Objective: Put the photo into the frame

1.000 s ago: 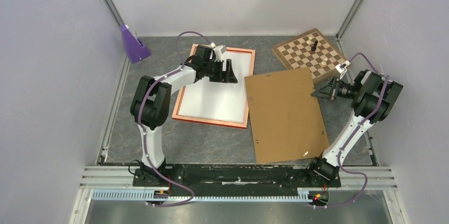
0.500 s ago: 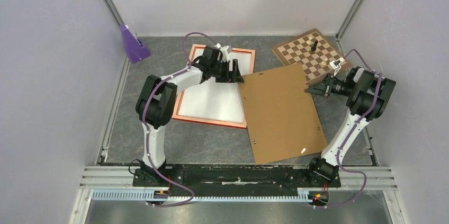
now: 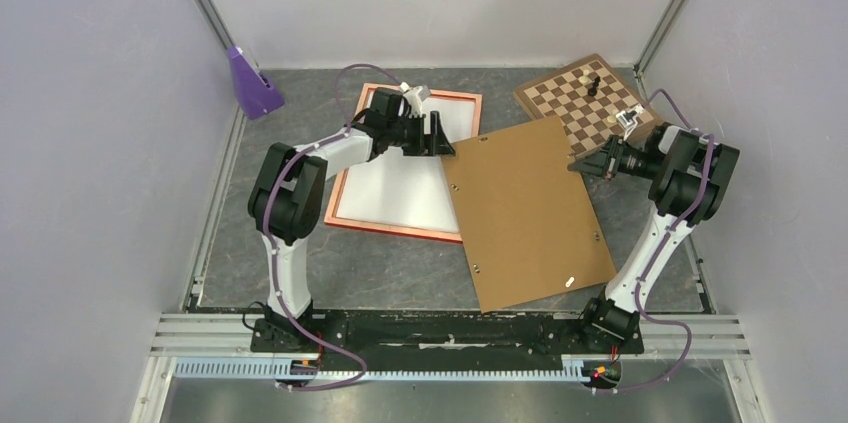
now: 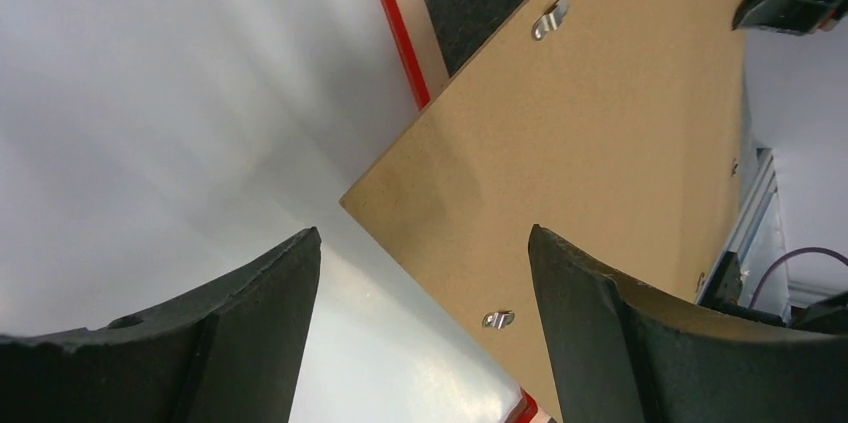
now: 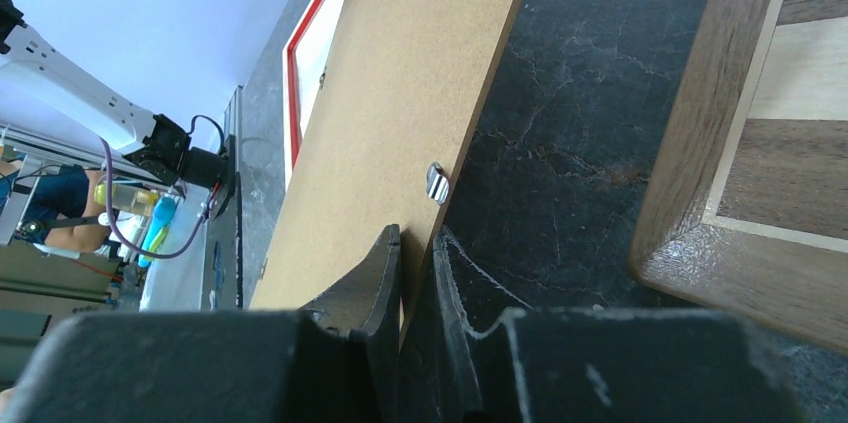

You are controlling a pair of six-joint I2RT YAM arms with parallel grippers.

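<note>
The orange-red frame (image 3: pixel 395 230) lies flat at centre left, with the photo (image 3: pixel 395 188) inside it, white back up. A brown backing board (image 3: pixel 525 208) with small clips lies tilted to the right, its far left corner over the frame's right edge. My right gripper (image 3: pixel 582 165) is shut on the board's far right edge (image 5: pixel 400 93), jaws pinching it (image 5: pixel 415 238). My left gripper (image 3: pixel 440 133) hovers open over the photo (image 4: pixel 180 93) beside the board's corner (image 4: pixel 600 123), nothing between its fingers (image 4: pixel 422 235). The frame's red rim (image 4: pixel 395 28) shows under the board.
A chessboard (image 3: pixel 590 93) with a few pieces sits at the back right, close to my right gripper and the board's edge (image 5: pixel 780 123). A purple object (image 3: pixel 252 85) stands at the back left corner. Walls enclose the dark mat on three sides.
The right gripper has slid the backing board left and turned it a little, so its corner now reaches further over the frame. The left gripper has shifted only slightly.
</note>
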